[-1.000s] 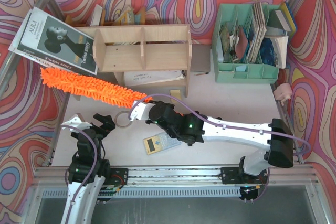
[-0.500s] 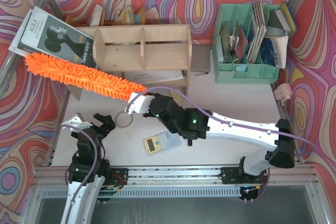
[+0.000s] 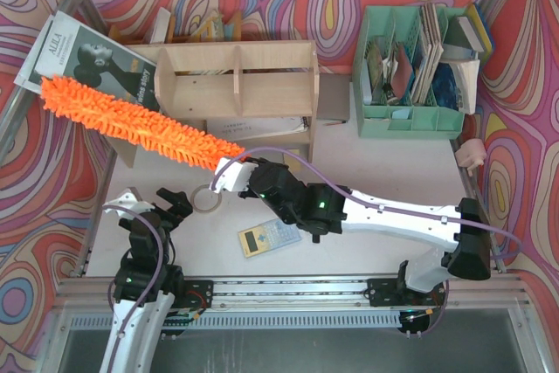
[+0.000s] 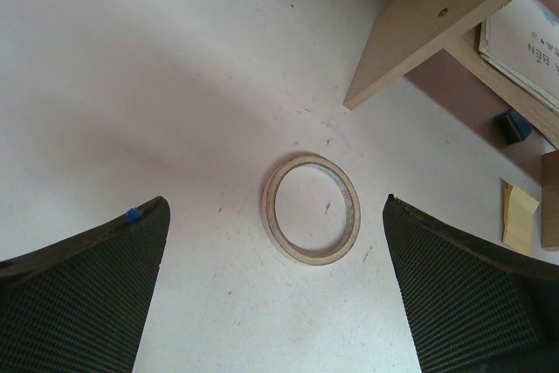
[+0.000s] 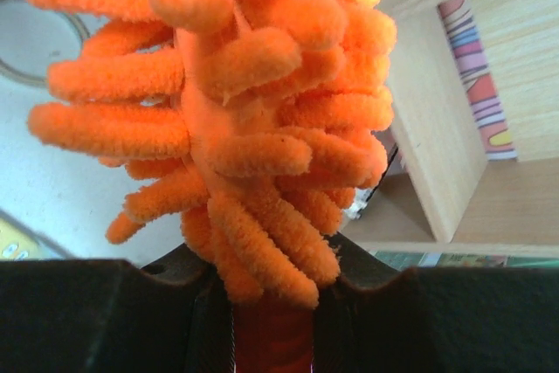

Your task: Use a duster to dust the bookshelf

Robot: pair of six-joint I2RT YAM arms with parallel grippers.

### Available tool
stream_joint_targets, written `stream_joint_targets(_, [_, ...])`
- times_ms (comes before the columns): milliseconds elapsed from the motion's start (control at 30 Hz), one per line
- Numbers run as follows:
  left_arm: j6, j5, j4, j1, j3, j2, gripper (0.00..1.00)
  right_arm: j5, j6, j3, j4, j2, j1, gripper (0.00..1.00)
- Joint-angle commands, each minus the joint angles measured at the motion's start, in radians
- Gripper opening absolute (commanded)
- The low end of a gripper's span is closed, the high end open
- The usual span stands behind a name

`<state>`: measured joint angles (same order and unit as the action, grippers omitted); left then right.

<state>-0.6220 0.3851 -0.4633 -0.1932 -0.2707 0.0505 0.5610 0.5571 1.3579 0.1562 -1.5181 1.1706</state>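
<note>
The bookshelf (image 3: 236, 85) is a light plywood unit at the back, left of centre; its side panel (image 5: 437, 128) shows in the right wrist view. The orange fluffy duster (image 3: 140, 124) slants from the upper left down to my right gripper (image 3: 229, 169), which is shut on its orange handle (image 5: 271, 338). The brush (image 5: 236, 102) fills the right wrist view and lies across the shelf's left front. My left gripper (image 3: 148, 205) stands open near the front left, nothing between its fingers (image 4: 87, 294).
A tape ring (image 3: 206, 200) (image 4: 312, 209) lies on the table just beyond the left gripper. A calculator (image 3: 269, 238) sits under the right arm. A magazine (image 3: 92, 65) leans at the back left. A mint-green file organiser (image 3: 410, 76) stands at the back right.
The right gripper swung the duster's free end up and left, from below the magazine onto it, and shifted a little left. The left arm stayed put.
</note>
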Motion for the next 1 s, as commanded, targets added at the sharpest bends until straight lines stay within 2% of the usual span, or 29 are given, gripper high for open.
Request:
stream_joint_targets(0, [0.016, -0.005, 0.041, 0.005, 0.018, 0.017, 0.98, 0.033, -0.077, -0.059, 0.019, 0.090, -0.003, 0.00])
stream_joint_targets(367, [0.020, -0.012, 0.048, 0.005, 0.018, 0.025, 0.98, 0.082, -0.178, -0.224, 0.024, 0.165, -0.019, 0.00])
stream_joint_targets(600, [0.019, -0.013, 0.042, 0.005, 0.017, 0.021, 0.99, 0.065, -0.147, -0.102, 0.080, 0.126, -0.011, 0.00])
stream_joint_targets(967, [0.016, -0.004, 0.025, 0.005, 0.019, -0.005, 0.98, 0.031, -0.046, 0.039, 0.013, 0.044, 0.033, 0.00])
